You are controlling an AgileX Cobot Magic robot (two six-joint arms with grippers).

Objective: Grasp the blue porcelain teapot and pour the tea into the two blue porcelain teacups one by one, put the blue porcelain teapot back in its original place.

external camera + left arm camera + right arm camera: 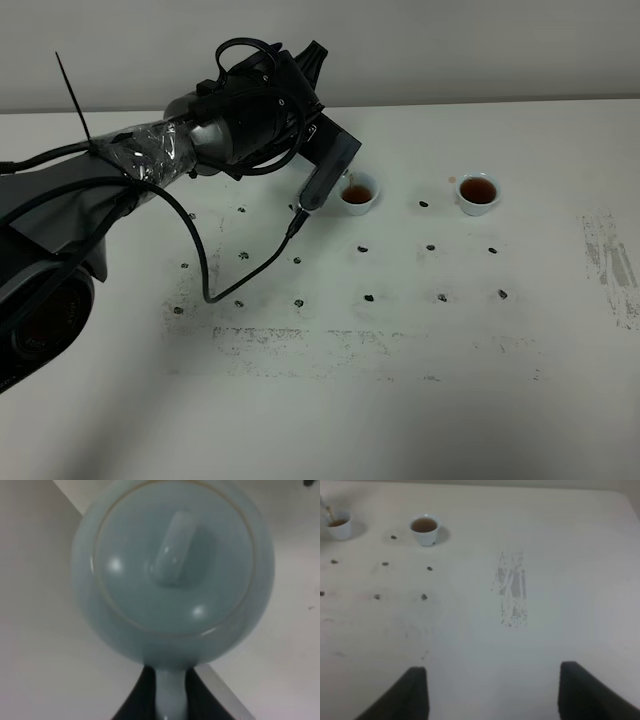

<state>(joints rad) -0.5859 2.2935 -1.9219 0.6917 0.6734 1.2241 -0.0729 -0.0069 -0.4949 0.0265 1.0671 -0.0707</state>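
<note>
White matte table [400, 420] fills most of the view. Its surface bears small dark marks [368, 297] in rough rows. A scuffed grey strip [370, 345] runs across nearer the front, and a second worn patch [610, 265] lies toward the right edge. A plain pale wall [480, 50] stands behind the far table edge. Lighting is even and shadows are soft.

The blue porcelain teapot [172, 575] is seen to be smooth and shiny, with bright spots of light on its glaze. The white table [330, 420] is seen as matt, with grey scuffed patches [608, 262]. Part of the left arm [150, 150] is wrapped in crinkly, shiny clear plastic.
</note>
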